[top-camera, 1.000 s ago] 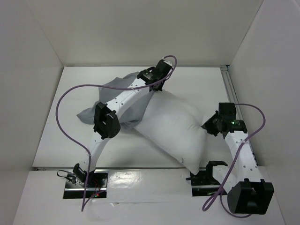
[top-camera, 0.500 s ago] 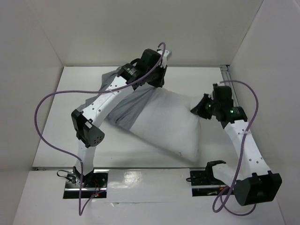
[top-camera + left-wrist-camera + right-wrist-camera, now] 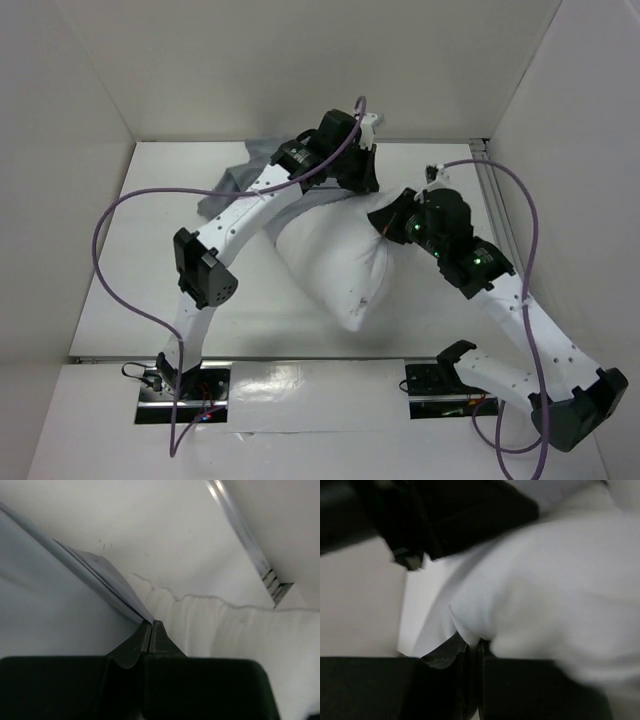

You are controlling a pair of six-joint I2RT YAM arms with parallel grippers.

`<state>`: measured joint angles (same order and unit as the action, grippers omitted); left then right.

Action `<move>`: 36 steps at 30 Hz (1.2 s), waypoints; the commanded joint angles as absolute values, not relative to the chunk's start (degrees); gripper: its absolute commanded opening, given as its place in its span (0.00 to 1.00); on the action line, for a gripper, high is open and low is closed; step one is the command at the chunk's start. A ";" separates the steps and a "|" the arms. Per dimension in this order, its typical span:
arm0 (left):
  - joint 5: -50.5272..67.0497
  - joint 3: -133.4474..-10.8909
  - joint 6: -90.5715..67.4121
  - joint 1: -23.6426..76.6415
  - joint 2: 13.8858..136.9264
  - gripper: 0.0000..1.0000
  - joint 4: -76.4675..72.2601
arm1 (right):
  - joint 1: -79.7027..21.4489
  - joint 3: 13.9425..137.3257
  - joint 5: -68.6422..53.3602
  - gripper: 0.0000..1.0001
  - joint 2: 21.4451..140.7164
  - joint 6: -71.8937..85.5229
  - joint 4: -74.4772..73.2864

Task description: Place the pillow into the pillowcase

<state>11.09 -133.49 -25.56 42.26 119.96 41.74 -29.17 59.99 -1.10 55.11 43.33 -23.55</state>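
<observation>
**Pillow mostly bare, both jaws clenched on fabric**

Little of the task looks done. The pillow is held up above the tabletop by its far end, and nearly all of its white surface is uncovered. The pillowcase is bunched beyond the pillow's far-left end, partly hidden under the left arm. Whether the pillow's far end has entered the mouth of the case cannot be told. What seems left is to open the mouth around that end and draw the grey cloth down the whole length of the pillow.

The left jaws are at the pillow's far end. The left wrist view shows them pressed together on a thin edge of the grey fabric, just where it meets the white cover. The right jaws are at the pillow's far-right corner, clenched on a fold of the pillow's own cloth. Most of the pillow lies on the near side of both pairs of jaws.
</observation>
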 commanded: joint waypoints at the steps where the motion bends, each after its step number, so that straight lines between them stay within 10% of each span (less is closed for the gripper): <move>1: 20.30 -137.81 -28.83 44.30 122.87 0.00 38.85 | -30.41 52.22 3.33 0.00 58.71 47.46 -18.89; 5: 17.24 -133.51 -28.13 44.30 116.47 0.12 38.32 | -24.81 52.11 5.71 0.00 58.71 43.17 -23.98; 9: 13.46 -127.45 -23.49 44.30 108.21 0.82 39.02 | -18.73 52.65 5.71 0.00 55.82 37.80 -30.57; 10: 11.45 -125.44 -22.25 44.30 106.98 0.92 39.02 | -17.33 53.17 5.71 0.10 55.20 36.75 -33.98; 11: 9.86 -124.81 -21.02 44.30 106.01 1.00 40.24 | -14.27 54.39 5.71 0.52 55.20 34.56 -35.93; 14: -3.13 -119.64 -17.50 43.77 101.10 1.00 44.03 | -9.34 59.84 2.64 1.00 57.65 29.03 -43.49; 21: -17.83 -94.51 -19.06 39.47 90.01 0.79 37.37 | -10.01 75.04 6.33 1.00 60.46 26.02 -50.19; 36: -23.21 -59.51 -26.46 30.68 82.53 0.80 9.50 | -42.45 89.21 21.80 1.00 81.91 29.97 -53.71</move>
<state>-22.02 -60.03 -24.14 32.71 85.19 19.40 -42.59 87.68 18.04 83.53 28.88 -51.51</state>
